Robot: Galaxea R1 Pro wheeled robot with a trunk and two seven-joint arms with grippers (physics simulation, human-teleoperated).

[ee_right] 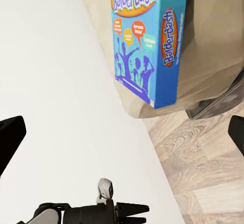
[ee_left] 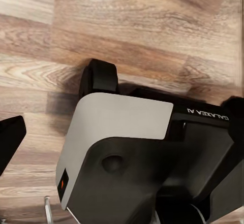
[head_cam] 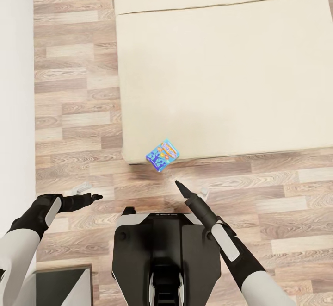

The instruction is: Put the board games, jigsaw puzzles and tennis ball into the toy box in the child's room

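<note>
Now blue game box (head_cam: 162, 155) on bed (head_cam: 222, 74) corner, just ahead-left of right gripper (head_cam: 177, 184), nearer arm; long axis diagonal. Right gripper open, empty; left gripper (head_cam: 95, 197) state unclear.

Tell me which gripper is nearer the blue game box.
The right gripper: it points at the blue game box on the bed's corner; the left gripper sits farther aside.

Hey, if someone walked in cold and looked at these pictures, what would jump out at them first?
Probably the small blue Balderdash board game, a bright spot on the near corner of the plain beige bed, jutting slightly past the mattress edge. Next, the two dark arms over the wood plank floor: the right gripper points up toward the game, close below it, while the left gripper sits off to the side, aimed inward.
</note>
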